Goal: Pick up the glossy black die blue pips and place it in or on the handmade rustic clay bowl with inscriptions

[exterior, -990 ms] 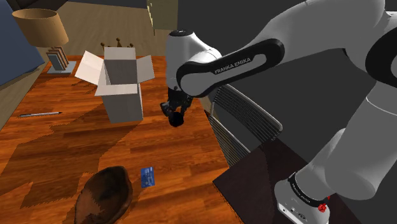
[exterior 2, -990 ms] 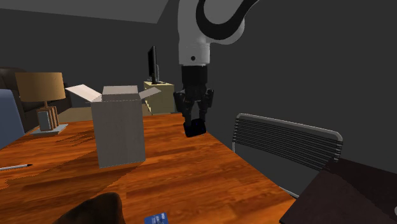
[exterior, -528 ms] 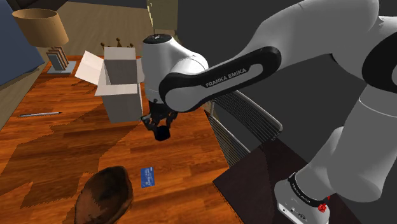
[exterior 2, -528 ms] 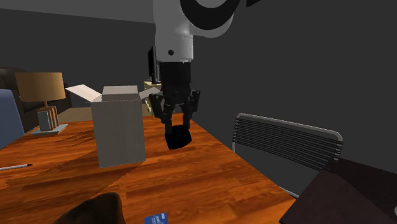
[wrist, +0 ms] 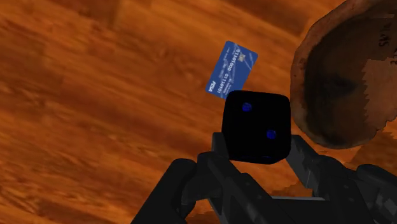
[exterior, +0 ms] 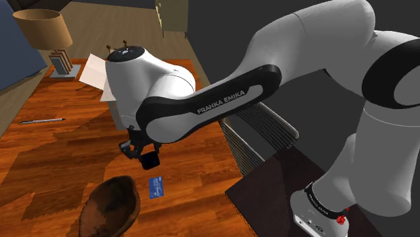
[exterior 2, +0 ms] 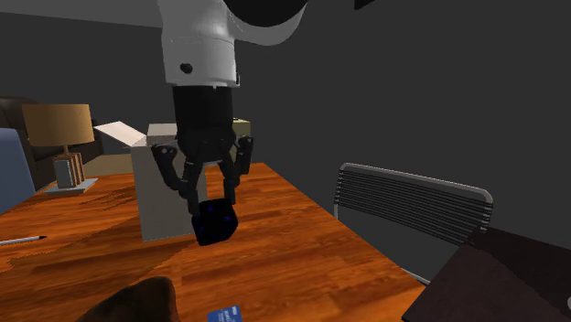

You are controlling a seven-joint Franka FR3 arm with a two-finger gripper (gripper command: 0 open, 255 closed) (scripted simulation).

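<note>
A glossy black die with blue pips [wrist: 256, 128] is clasped between my black fingers, held in the air above the wooden table. My gripper [exterior 2: 212, 220] is shut on the die [exterior 2: 216, 222], which also shows under the hand in the shoulder view as the die [exterior: 149, 160]. The brown clay bowl [exterior: 112, 205] rests on the table below and toward the shoulder view's left of the gripper [exterior: 147, 159]. In the wrist view the bowl [wrist: 343, 83] lies just beyond the die, its hollow facing up. The bowl's rim [exterior 2: 133, 300] peeks in low in the second exterior view.
A blue card [exterior: 156, 186] lies on the table beside the bowl. An open cardboard box [exterior 2: 169, 187] stands behind the arm. A lamp [exterior: 44, 27] with books, a pen [exterior: 42, 120], and a slatted chair [exterior 2: 412, 206] at the table's edge are nearby.
The arm has swung toward the shoulder view's left and lower, carrying the die from beside the box to a spot near the bowl and card. The grip is unchanged.
</note>
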